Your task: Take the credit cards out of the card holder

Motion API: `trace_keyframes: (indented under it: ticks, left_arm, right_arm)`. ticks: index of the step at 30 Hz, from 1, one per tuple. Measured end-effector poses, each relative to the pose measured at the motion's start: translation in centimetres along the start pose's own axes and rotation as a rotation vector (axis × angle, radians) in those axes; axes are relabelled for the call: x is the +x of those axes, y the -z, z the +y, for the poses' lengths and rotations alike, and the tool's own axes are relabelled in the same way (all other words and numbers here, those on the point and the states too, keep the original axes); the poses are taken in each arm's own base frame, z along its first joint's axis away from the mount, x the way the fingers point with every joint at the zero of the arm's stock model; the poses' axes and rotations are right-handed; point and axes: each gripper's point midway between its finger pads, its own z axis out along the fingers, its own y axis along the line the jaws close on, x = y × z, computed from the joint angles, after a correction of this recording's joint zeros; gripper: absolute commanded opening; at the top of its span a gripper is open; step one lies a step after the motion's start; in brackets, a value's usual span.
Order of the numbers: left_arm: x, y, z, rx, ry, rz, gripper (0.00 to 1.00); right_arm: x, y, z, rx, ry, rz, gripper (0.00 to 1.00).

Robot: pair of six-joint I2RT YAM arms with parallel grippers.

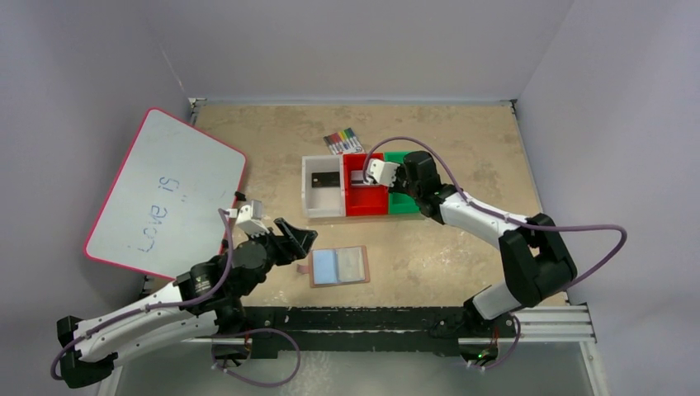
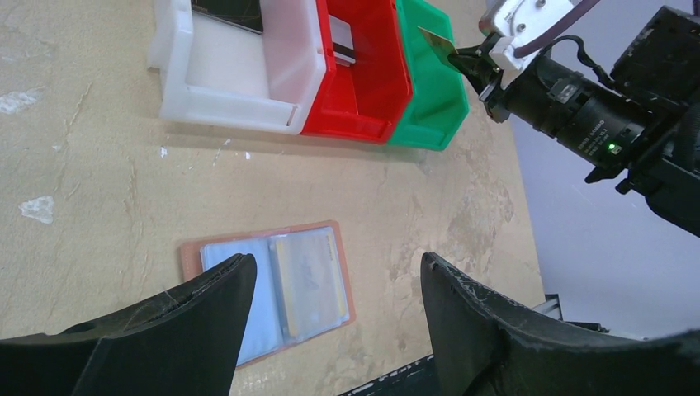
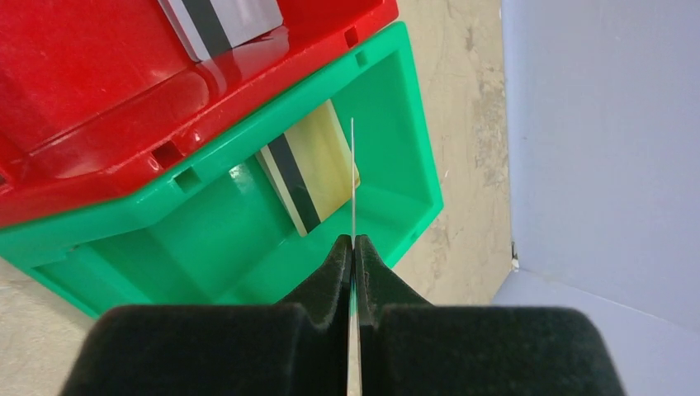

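Now pinching a thin gold plastic card (image 2: 436, 39) in the right gripper (image 3: 353, 243), fingers pressed flat on it, above the green plastic bin (image 3: 396, 107). Inside that bin, a second gold card (image 3: 309, 169) with a dark stripe. In the adjoining red plastic bin (image 3: 99, 74), a silver-grey striped card (image 3: 223, 21); in the white plastic bin (image 1: 322, 206), a black card (image 1: 323, 178). Hanging spread wide and empty, the left gripper (image 2: 337, 259), near the flat tan-brown bifold card holder (image 1: 339, 266), lying open on the beige table (image 1: 462, 132), well apart from the bins.
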Motion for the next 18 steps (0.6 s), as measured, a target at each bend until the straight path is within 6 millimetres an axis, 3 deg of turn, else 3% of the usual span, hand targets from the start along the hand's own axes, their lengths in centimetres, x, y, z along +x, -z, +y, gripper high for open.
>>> trace_keyframes:
  ticks: [12, 18]
  left_arm:
    - [-0.5, 0.4, 0.0, 0.002, 0.006, -0.009, 0.72]
    - [-0.7, 0.6, -0.2, 0.011, 0.015, -0.016, 0.72]
  right_arm:
    - [0.9, -2.3, 0.4, -0.045, 0.041, 0.024, 0.00]
    - [1.3, -3.4, 1.6, -0.087, 0.057, 0.028, 0.00]
